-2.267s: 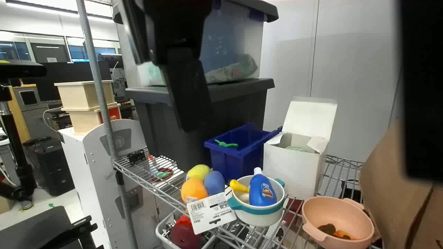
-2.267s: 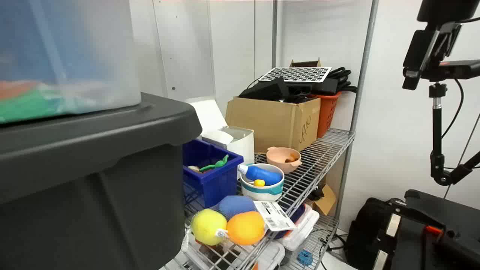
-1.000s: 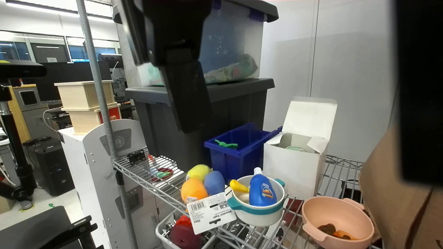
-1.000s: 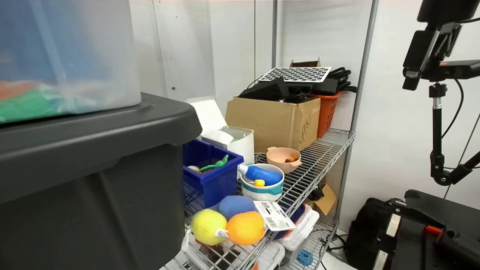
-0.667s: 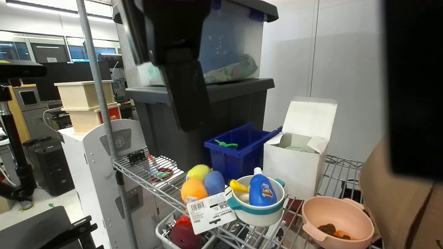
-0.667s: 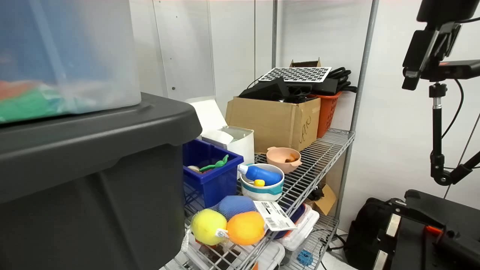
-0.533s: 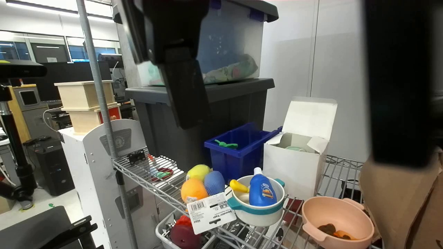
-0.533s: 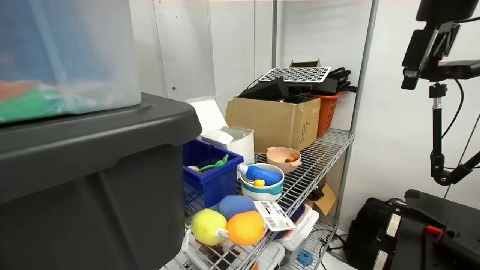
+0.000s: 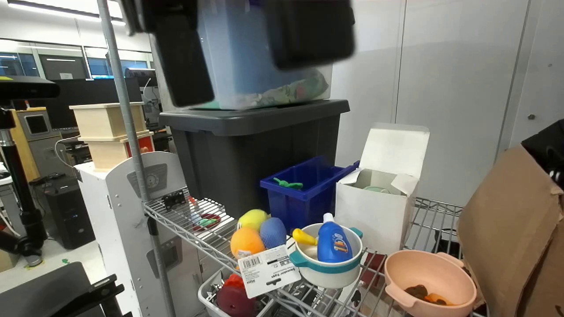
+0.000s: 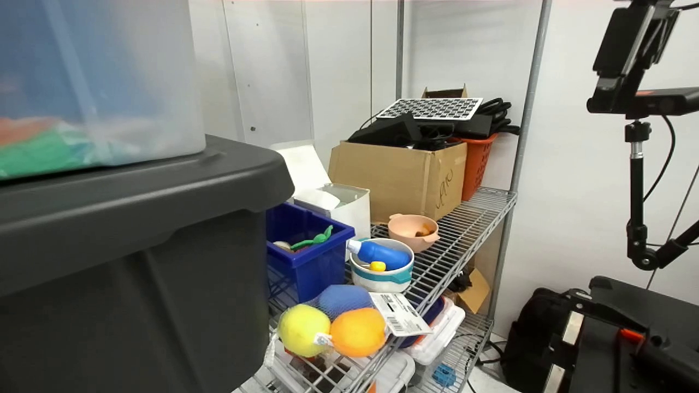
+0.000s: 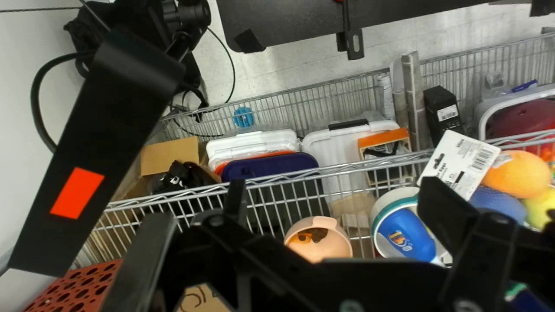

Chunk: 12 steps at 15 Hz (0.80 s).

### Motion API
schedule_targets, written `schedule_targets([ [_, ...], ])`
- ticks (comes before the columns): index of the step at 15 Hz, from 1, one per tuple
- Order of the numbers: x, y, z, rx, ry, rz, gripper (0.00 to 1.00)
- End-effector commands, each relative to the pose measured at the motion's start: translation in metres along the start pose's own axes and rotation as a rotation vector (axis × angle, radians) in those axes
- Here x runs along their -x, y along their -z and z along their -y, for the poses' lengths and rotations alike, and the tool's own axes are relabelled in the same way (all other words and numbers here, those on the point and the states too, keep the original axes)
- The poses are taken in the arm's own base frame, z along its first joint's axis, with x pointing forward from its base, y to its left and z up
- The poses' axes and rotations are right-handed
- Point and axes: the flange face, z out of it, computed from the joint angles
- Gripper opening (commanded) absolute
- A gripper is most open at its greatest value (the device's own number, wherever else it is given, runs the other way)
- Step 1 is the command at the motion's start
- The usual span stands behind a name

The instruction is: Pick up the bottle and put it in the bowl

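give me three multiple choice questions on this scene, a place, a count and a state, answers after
1. Where is the blue bottle? A) peach bowl B) white bowl C) blue bin
2. How many ball-like toys lie by the white card? A) two B) five C) three
3. The jaws are: A) open B) shut on the bottle C) shut, empty

1 B: both exterior views show it leaning in that bowl.
2 C: an exterior view shows one yellow, one orange, one blue.
3 A: the wrist view shows them apart, nothing between.
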Motion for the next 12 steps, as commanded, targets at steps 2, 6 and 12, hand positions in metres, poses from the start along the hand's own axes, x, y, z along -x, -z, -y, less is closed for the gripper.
schedule_targets([
  [2,0.038,0.042,0.033,-0.075,0.076,-0.001,1.00],
  [6,0.063,0.061,0.053,-0.104,0.127,0.011,1.00],
  [12,0.082,0.058,0.050,-0.127,0.220,0.006,1.00],
])
